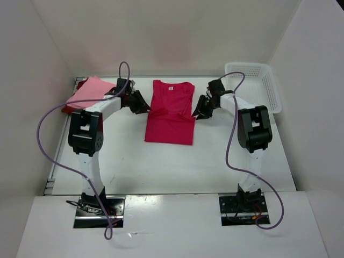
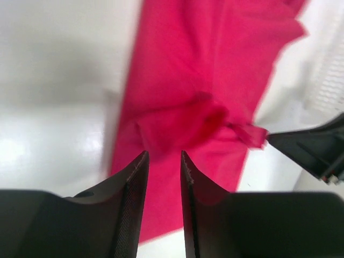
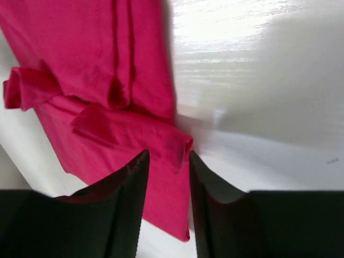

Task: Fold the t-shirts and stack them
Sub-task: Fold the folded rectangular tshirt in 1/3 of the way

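The bright crimson-magenta t-shirt (image 1: 171, 112) lies on the table's middle, its sleeves folded in, collar at the far end. My left gripper (image 1: 144, 103) hovers at its left edge, jaws open and empty, the cloth (image 2: 199, 91) just beyond the tips (image 2: 163, 157). My right gripper (image 1: 200, 110) hovers at its right edge, jaws open and empty (image 3: 167, 156) over a folded lip of the shirt (image 3: 97, 70). The light pink shirt (image 1: 88, 90) lies folded at the far left on top of the dark red shirt (image 1: 70, 106).
A white mesh basket (image 1: 257, 83) stands at the far right corner. White walls close in the table (image 1: 177, 166) on three sides. Purple cables loop off both arms. My right gripper's tip shows in the left wrist view (image 2: 317, 148).
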Robot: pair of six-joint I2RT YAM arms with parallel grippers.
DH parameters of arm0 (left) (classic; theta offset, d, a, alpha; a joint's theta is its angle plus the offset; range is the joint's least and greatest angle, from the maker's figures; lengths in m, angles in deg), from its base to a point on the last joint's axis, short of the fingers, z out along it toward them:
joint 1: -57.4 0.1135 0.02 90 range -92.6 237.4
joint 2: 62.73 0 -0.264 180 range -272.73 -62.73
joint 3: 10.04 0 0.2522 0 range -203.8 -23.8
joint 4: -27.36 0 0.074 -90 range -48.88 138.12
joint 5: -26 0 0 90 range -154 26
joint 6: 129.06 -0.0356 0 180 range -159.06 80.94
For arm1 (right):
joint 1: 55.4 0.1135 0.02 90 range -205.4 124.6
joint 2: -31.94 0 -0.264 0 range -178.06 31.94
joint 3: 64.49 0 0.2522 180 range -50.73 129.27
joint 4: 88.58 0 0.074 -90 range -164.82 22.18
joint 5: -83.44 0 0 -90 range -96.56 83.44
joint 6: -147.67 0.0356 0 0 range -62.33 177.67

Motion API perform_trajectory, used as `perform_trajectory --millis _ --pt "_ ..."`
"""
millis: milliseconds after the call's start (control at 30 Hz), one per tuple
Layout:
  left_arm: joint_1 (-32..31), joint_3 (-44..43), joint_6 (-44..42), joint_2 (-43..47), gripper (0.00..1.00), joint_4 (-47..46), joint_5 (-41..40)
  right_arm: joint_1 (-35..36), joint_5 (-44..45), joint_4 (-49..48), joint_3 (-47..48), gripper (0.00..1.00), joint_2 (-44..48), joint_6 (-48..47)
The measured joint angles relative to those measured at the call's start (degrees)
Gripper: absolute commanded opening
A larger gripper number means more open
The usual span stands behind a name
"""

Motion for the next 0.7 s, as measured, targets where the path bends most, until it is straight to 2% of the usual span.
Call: perform_trajectory --millis 133,167,200,233,267,367,467,567,700 --pt "0.0 8.3 1.2 9.8 0.36 -4.1 0.3 0.0 1.2 0.0 -2.3 0.46 5.4 0.0" --pt "-0.2 10.7 1.4 12.6 0.36 -4.8 0.3 0.0 1.4 -0.1 -3.4 0.42 7.6 0.0" --pt "-0.7 13.2 1.7 15.5 0.35 -5.6 0.3 0.3 1.6 -0.1 -5.0 0.19 10.5 0.0" --pt "-1.5 15.2 2.3 17.6 0.35 -6.3 0.4 0.6 1.7 -0.1 -6.3 0.08 12.8 -0.5" --pt "-2.6 17.3 2.6 19.4 0.35 -7.6 0.4 1.0 2.0 -0.2 -7.2 0.01 14.5 -0.3" --pt "-6.7 22.4 2.9 21.5 0.33 -9.5 0.9 5.3 2.3 -0.7 -8.8 0.00 17.0 0.0" --pt "-9.6 25.4 2.9 19.6 0.33 -9.7 1.3 12.0 2.2 -2.1 -9.7 0.00 14.9 0.3" --pt "-9.4 26.3 2.8 16.5 0.33 -9.8 0.8 16.9 1.7 -2.9 -11.8 0.00 12.1 0.9" --pt "-8.7 28.5 2.7 14.5 0.31 -9.6 -1.3 17.4 3.3 -3.1 -14.6 0.00 9.4 1.6"
